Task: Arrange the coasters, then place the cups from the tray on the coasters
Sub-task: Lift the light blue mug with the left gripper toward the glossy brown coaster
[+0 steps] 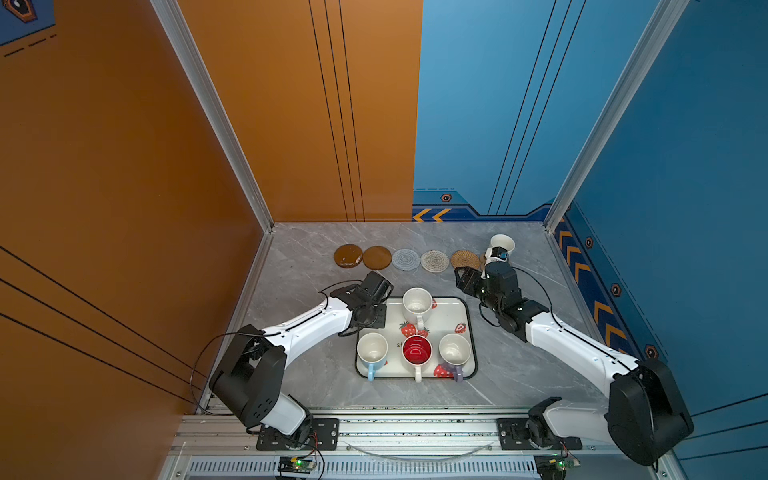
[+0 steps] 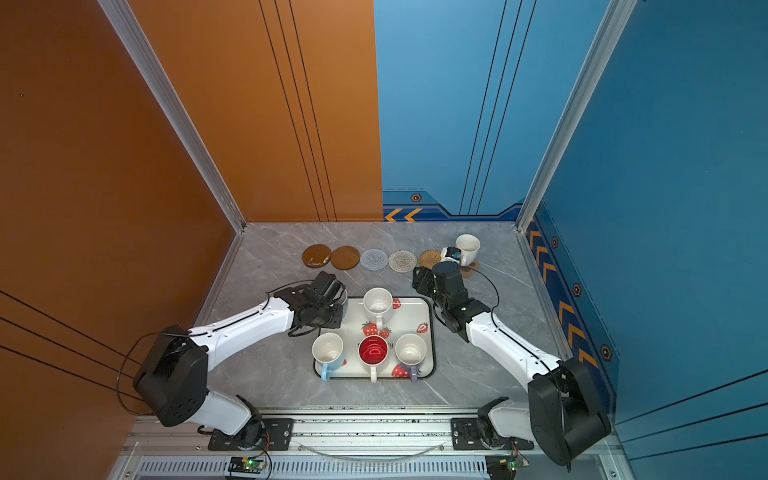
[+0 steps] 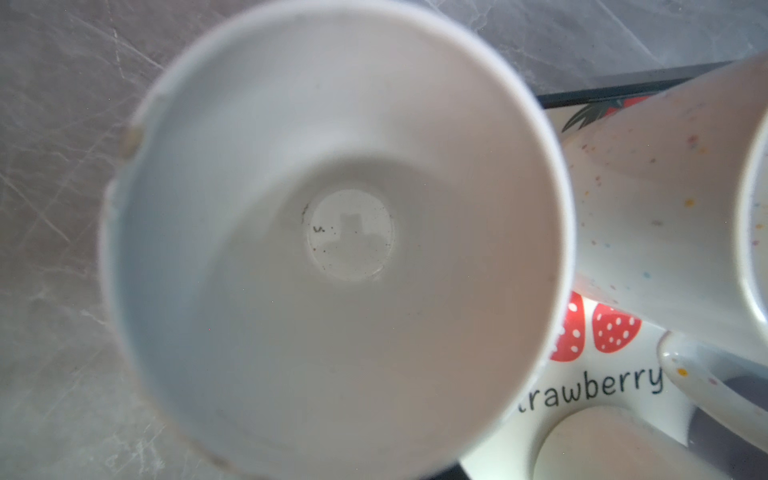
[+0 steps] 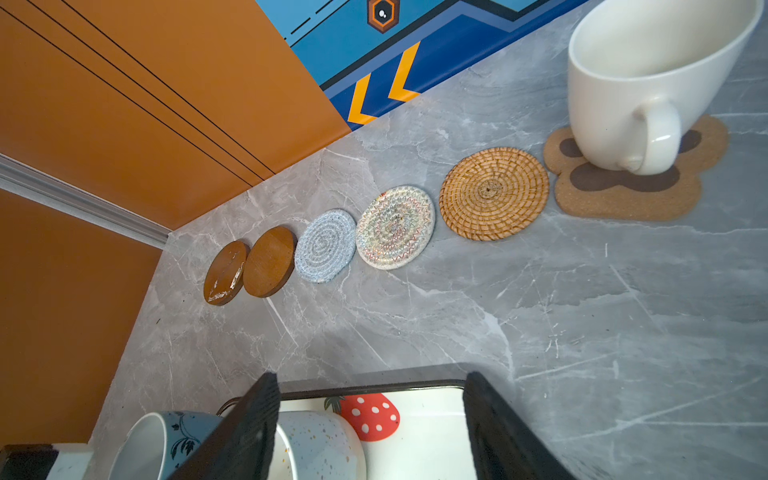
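Since my left wrist camera looks straight down into the white inside of a light blue handled mug [image 3: 332,232], I judge the left gripper [image 1: 372,311] is positioned over it at the far left corner of the white strawberry-printed tray [image 1: 449,313]. Its fingers are out of sight, so I cannot tell whether they are apart or closed on the mug. Beside that mug on the tray stands a speckled white mug [image 1: 417,300]. Along the near edge are a second light blue mug [image 1: 372,349], a white mug with a red inside [image 1: 417,350] and a lavender mug [image 1: 454,350], handles toward the robot's base, probably for easy grasping. My right gripper [image 4: 371,386] hangs with fingers apart and nothing between them. Beyond it a plain white mug [image 4: 648,83] sits upright on the brown paw-print coaster [image 4: 623,203]. That coaster ends a back row of tan woven round [image 4: 494,193], cream woven round [image 4: 395,227], grey woven round [image 4: 325,245] and two brown discs [image 4: 269,262], all bare, leaving five cups to place.
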### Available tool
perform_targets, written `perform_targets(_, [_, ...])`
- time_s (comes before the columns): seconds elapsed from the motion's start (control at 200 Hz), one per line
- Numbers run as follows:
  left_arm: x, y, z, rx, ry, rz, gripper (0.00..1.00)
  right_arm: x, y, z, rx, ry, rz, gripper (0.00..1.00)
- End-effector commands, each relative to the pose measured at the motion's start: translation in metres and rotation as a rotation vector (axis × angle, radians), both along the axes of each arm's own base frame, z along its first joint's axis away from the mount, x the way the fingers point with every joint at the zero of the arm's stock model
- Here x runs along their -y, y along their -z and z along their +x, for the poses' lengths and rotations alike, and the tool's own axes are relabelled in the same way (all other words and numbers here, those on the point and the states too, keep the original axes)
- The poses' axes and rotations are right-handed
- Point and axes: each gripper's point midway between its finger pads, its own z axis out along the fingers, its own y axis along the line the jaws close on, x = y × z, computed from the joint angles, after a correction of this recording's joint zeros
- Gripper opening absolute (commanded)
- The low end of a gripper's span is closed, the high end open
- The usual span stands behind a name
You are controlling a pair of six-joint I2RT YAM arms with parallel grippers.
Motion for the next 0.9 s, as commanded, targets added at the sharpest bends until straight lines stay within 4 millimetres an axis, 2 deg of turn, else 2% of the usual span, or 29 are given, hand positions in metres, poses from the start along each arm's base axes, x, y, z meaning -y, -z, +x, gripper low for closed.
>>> perform_targets(0.0, [0.001, -0.002, 0.005, 0.021, 0.006, 0.007, 0.17, -0.003, -0.009, 0.005, 0.020, -0.003, 0.031, 0.68])
perform_targets(0.085, [0.001, -0.003, 0.004, 0.024, 0.006, 0.008, 0.11, -0.003, -0.008, 0.006, 0.018, -0.003, 0.031, 0.68])
perform_targets(0.17, [0.001, -0.004, 0.004, 0.032, 0.006, 0.010, 0.00, -0.003, -0.007, 0.005, 0.017, -0.005, 0.030, 0.68])
perform_targets(0.476, [0.003, -0.020, 0.005, 0.095, 0.011, 0.025, 0.00, -0.003, -0.008, 0.006, 0.016, -0.005, 0.033, 0.68])
perform_targets(0.896, [0.000, -0.078, 0.006, 0.264, -0.012, -0.027, 0.00, -0.004, -0.010, 0.006, 0.020, -0.013, 0.038, 0.68])
